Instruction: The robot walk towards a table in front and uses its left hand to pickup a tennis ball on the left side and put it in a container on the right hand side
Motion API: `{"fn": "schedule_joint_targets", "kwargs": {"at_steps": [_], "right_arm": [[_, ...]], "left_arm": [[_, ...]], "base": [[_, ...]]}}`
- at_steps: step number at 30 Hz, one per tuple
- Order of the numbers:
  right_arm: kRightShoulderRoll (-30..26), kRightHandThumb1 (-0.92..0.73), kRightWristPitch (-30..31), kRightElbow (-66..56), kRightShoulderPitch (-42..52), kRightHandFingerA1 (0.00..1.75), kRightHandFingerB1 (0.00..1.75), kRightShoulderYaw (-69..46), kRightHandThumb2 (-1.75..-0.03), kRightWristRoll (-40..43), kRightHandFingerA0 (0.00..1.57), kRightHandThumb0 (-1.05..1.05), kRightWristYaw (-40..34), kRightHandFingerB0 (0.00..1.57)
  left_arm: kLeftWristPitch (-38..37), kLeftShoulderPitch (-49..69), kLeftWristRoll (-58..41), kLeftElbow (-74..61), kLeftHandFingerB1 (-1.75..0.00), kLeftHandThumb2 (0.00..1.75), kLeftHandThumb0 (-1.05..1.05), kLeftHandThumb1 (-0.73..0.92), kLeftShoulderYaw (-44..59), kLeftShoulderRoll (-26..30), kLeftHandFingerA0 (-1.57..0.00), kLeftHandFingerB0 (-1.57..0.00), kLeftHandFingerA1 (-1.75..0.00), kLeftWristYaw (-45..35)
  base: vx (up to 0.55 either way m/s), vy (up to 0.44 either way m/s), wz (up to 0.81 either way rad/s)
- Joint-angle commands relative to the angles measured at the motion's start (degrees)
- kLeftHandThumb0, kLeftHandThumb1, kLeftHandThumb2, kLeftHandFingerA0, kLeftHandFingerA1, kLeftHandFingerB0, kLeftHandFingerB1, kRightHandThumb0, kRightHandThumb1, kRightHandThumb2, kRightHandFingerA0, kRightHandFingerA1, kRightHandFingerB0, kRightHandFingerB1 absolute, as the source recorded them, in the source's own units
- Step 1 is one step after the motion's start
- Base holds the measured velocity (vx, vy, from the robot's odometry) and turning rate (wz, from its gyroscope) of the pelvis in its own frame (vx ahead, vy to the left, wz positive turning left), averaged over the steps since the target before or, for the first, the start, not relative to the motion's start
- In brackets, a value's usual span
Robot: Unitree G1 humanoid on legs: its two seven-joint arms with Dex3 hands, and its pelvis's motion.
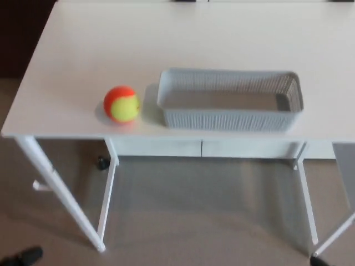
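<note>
An orange and yellow tennis ball [121, 103] rests on the white table [183, 39], near its front edge on the left. Just to the ball's right stands a grey mesh basket [230, 100], long and shallow, with nothing inside it. Only the tips of my hands show in the head view.
The table's white legs [61, 194] and frame stand on a grey-brown carpet below. A drawer front [202, 148] runs under the tabletop. The dark tips of my hands show at the bottom left corner and the bottom right edge [319, 260].
</note>
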Motion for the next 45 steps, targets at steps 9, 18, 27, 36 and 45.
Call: {"fn": "schedule_joint_targets", "kwargs": {"at_steps": [9, 18, 27, 36, 45], "right_arm": [[-0.5, -0.56, -12.3, 9.1, 12.4, 0.57, 0.32, 0.3, -0.65, -1.7, 0.02, -0.35, -1.5, 0.03], [-0.6, -0.55, -15.4, 12.7, 11.6, 0.55, 0.36, 0.5, -0.70, -2.5, 0.03, -0.44, -3.0, 0.01], [-1.0, -0.62, -13.4, 13.0, 9.1, 0.47, 0.33, -1.6, -0.58, 0.6, 0.02, -0.30, -1.8, 0.00], [-2.0, -0.61, -14.1, 13.4, 8.1, 0.49, 0.32, -3.9, -0.59, 2.8, 0.01, -0.31, 1.2, 0.00], [-2.0, -0.56, -13.8, 14.5, 5.6, 0.51, 0.27, -4.7, -0.67, 1.4, 0.04, -0.35, -0.2, 0.02]], "left_arm": [[-8.6, 11.1, 5.3, 6.5, -0.59, 0.62, 0.38, 0.39, -3.1, 1.0, -0.37, -0.36, -0.65, -2.1], [-9.2, 10.2, 5.3, 8.3, -0.57, 0.61, 0.33, 0.40, -2.5, 2.1, -0.38, -0.35, -0.63, -1.6], [-6.2, 15.0, 3.1, 0.0, -0.59, 0.62, 0.36, 0.39, 0.3, 5.8, -0.40, -0.37, -0.66, -4.2], [-2.3, 14.5, 1.1, -3.1, -0.56, 0.62, 0.38, 0.43, 3.1, 6.5, -0.40, -0.30, -0.67, -4.6], [1.9, 12.9, -0.5, -6.6, -0.59, 0.64, 0.43, 0.39, 4.2, 5.1, -0.37, -0.31, -0.67, -2.3]], "base": [[0.30, 0.159, -0.32], [0.00, 0.022, 0.05], [-0.06, -0.106, -0.01], [-0.01, 0.136, -0.09], [0.00, 0.010, 0.07]]}}
